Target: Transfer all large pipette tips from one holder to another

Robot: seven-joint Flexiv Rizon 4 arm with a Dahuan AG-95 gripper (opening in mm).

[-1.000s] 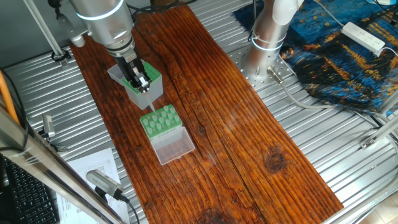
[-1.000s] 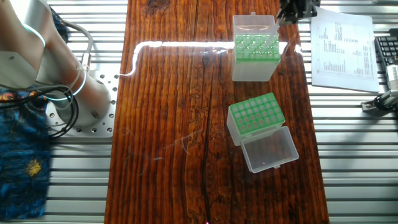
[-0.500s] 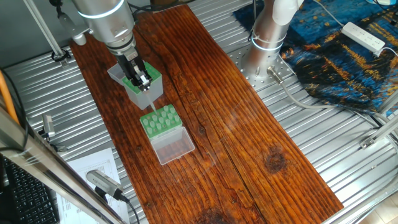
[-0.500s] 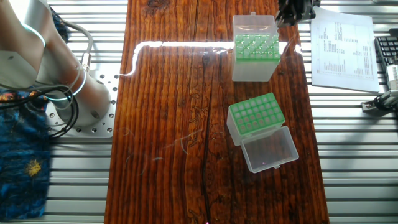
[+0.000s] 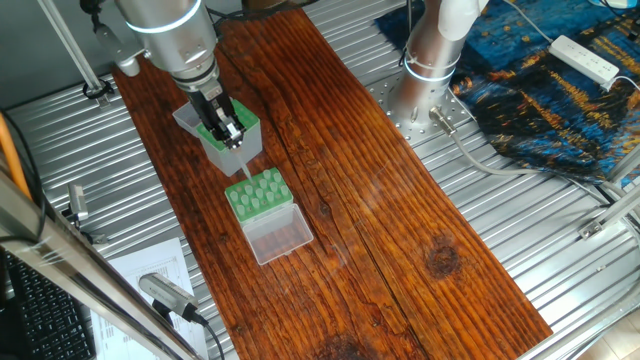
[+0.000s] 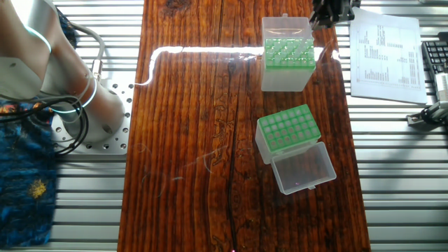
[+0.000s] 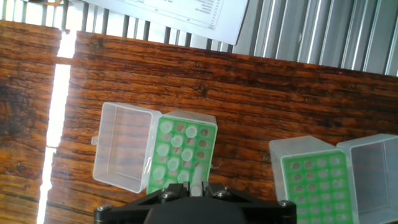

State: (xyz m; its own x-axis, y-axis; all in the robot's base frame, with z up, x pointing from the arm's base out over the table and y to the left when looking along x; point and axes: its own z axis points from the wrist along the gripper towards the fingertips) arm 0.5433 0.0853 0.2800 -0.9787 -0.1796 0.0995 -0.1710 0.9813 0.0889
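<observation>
The pincer (image 5: 228, 128) is seen poised over the green top plate of the low rack, with the arm descending from the upper left of that fixed view. In the hand view, the pincer (image 7: 195, 186) appears at the bottom edge, and a single pale tip (image 7: 196, 179) is seen between its fingers, just above the near edge of the green plate; the fingers are closed in upon this tip, though whether it is raised clear of its hole cannot be told. The large pipette tips (image 7: 175, 151) are seated in the grid of the low green rack, about half of the holes being filled. The clear lid (image 7: 123, 154) of the taller grey-sided holder is swung open to one side.

The low green rack (image 6: 287, 131) is placed near the taller holder (image 6: 287, 64) on the wooden counter (image 6: 203, 140), the two being apart and not touching. The clear hinged lid (image 6: 304, 168) of the rack lies open, flat on the counter beside it. In the hand view many of the rack's (image 7: 314, 186) holes hold pale tips. That many holes there hold tips can be told from the fixed views.

A printed sheet of paper (image 6: 386, 49) is laid on the metal surface beyond the counter's edge.
</observation>
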